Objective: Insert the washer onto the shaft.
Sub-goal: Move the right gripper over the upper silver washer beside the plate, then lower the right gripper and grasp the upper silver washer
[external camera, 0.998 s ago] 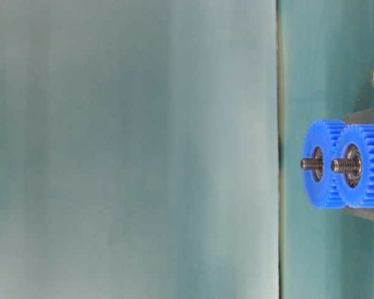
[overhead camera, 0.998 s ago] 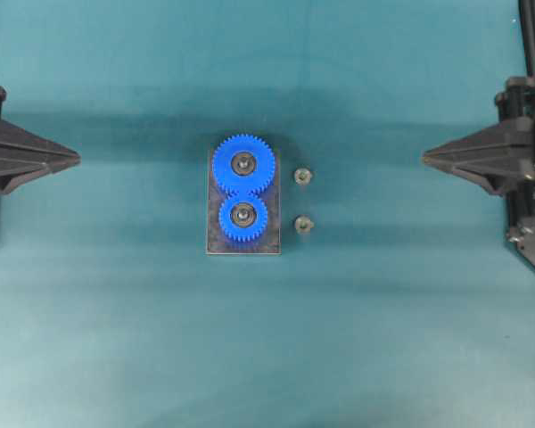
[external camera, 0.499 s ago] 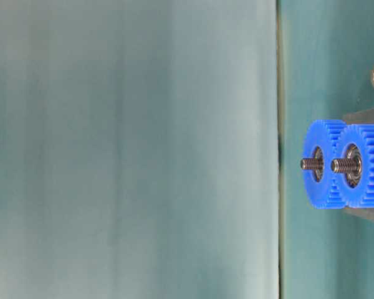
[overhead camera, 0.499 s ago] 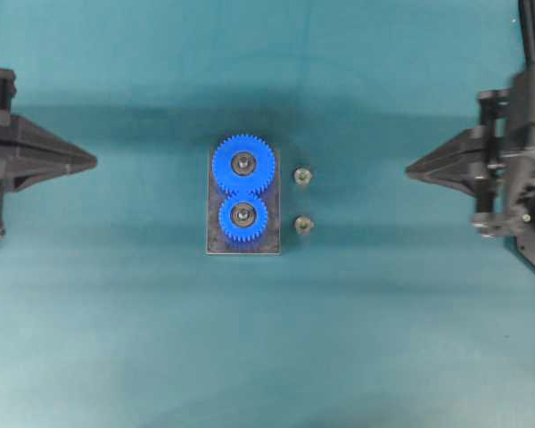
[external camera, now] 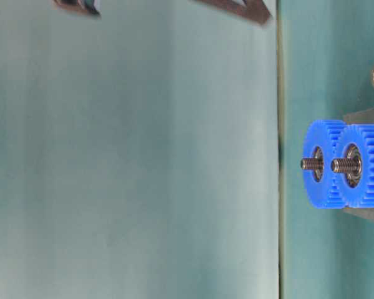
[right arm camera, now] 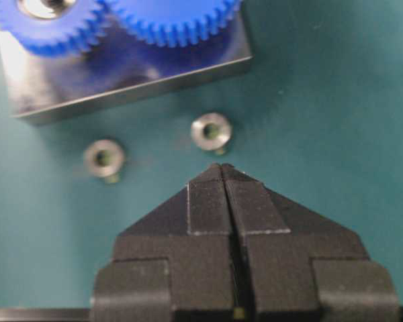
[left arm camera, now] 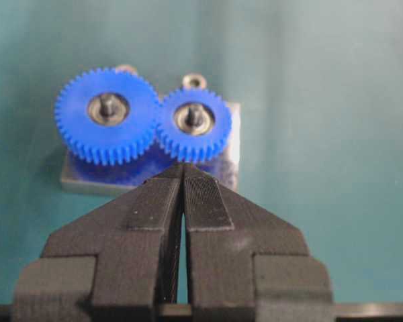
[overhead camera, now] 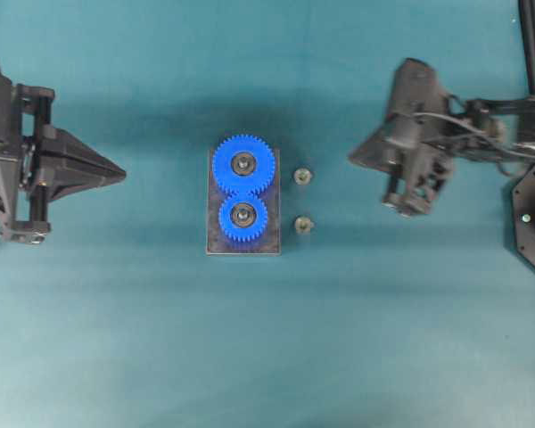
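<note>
Left of the base plate (overhead camera: 242, 245), the left gripper (overhead camera: 120, 171) is sitting pressed shut and empty. On the plate, two blue gears (overhead camera: 243, 163) are meshing around their shafts (external camera: 308, 164). Just right of the plate, two washers (overhead camera: 302, 176) are lying loose, awaiting pickup. Farther right, the right gripper (overhead camera: 355, 157) is pointing at them, fully closed, holding nothing.

Light is even and fairly soft on my overhead view, with a dim band of shadow across the table (overhead camera: 116, 357) behind the gears (overhead camera: 243, 192). The right arm (overhead camera: 410, 143) looks smeared with motion blur. My right wrist view has glare on the metal plate (right arm camera: 127, 80), and the washers (right arm camera: 211, 131) are slightly soft (the fingers (right arm camera: 208, 201) closest to me too).
</note>
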Available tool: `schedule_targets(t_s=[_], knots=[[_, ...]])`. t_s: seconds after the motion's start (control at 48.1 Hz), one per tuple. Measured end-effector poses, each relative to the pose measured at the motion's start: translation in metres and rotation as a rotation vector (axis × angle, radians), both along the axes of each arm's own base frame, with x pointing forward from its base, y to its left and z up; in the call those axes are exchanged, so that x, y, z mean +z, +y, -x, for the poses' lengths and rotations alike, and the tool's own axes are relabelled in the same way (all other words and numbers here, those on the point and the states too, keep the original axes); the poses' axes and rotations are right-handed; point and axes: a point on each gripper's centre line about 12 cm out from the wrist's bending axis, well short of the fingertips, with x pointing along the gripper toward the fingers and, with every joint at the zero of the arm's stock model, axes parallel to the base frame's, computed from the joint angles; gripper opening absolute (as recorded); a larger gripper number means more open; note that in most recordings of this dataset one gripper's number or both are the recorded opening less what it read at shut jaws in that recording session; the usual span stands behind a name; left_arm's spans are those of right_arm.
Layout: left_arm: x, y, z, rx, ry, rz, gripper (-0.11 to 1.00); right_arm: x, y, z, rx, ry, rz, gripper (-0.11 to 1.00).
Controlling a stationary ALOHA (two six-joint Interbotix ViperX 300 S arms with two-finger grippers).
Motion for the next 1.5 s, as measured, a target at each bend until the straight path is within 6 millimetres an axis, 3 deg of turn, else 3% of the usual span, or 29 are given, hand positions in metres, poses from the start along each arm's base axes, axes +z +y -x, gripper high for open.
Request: schedule_targets(t_s=[0.104,0.187,0.395,0.457,0.935,1.496], knots=[[0.001,-0.001,0.000,-0.005,-0.002,0.000,0.00,-0.012,-0.002,-0.009,0.013,0.036,0.008,0.03],[0.001,-0.003,0.000,-0.013,-0.001,-0.004,0.00,-0.020,-0.004,-0.016,0.021,0.057,0.013,0.13],[0.000,-0.003,0.000,-0.023,0.000,-0.024,0.00,-0.040,-0.007,-0.028,0.052,0.061,0.045,0.69],[0.000,-0.003,-0.001,-0.026,0.002,-0.028,0.00,-0.045,-0.007,-0.031,0.054,0.064,0.046,0.80],[-0.001,-0.006,-0.001,-0.038,0.005,-0.028,0.00,-0.076,-0.011,-0.048,0.063,0.127,0.040,0.77],[0.000,-0.007,-0.001,-0.040,0.003,-0.028,0.00,-0.094,-0.011,-0.052,0.066,0.171,0.031,0.74]])
